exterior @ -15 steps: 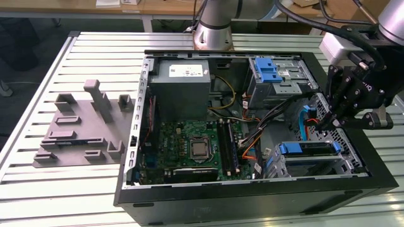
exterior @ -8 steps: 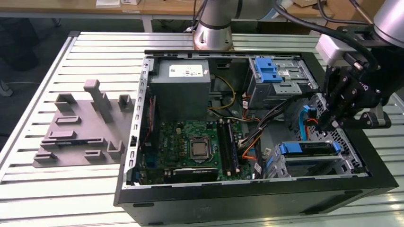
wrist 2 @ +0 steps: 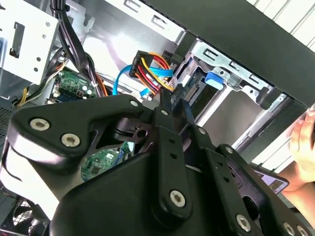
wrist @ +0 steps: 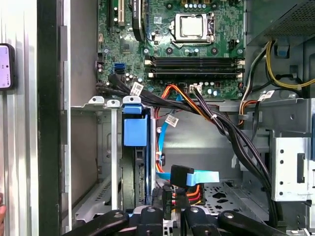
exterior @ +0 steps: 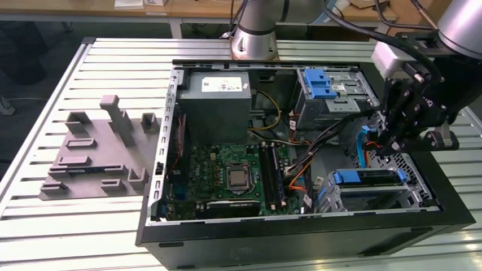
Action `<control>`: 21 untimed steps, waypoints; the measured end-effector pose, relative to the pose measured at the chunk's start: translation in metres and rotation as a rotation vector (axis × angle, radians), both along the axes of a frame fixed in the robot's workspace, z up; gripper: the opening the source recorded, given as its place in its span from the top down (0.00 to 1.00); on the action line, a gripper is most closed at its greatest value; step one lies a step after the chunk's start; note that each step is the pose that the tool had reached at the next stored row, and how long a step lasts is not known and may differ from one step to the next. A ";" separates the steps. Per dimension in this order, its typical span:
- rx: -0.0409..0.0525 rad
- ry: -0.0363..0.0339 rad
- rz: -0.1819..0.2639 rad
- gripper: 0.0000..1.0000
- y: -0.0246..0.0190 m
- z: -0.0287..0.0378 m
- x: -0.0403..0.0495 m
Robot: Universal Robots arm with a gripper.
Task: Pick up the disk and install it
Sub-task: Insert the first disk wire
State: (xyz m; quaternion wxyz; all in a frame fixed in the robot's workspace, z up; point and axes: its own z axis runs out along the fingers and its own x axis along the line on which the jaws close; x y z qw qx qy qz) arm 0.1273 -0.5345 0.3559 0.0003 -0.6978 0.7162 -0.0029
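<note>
The disk (exterior: 373,178) sits in the lower bay at the near right corner of the open computer case (exterior: 301,237), in the exterior view's right. Its blue bracket tab (wrist: 135,132) stands out at the bay's mouth and is also seen as a blue tab (wrist 2: 215,78) in the second wrist view. My gripper (exterior: 385,148) hangs just above and behind that bay. Its fingers are slightly open, and the gripper (wrist 2: 165,96) reaches up to a connector with yellow, red and orange wires (wrist 2: 150,66). A blue flat cable (wrist: 202,177) runs past the gripper (wrist: 167,196).
Inside the case are a grey power-supply box (exterior: 218,107), the green motherboard (exterior: 233,175) and a grey drive cage with a blue latch (exterior: 328,84). A grey fixture with blocks (exterior: 98,152) lies on the slatted table. A person's hand (wrist 2: 302,142) is near a phone (wrist: 6,66) outside the case.
</note>
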 end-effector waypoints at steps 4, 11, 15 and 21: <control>-0.0002 0.0000 -0.001 0.75 0.0012 -0.0027 0.0000; -0.0002 0.0000 -0.001 0.83 0.0012 -0.0035 0.0000; -0.0001 0.0000 -0.001 0.83 0.0001 -0.0036 0.0001; -0.0002 0.0000 -0.001 0.83 -0.0034 -0.0041 0.0001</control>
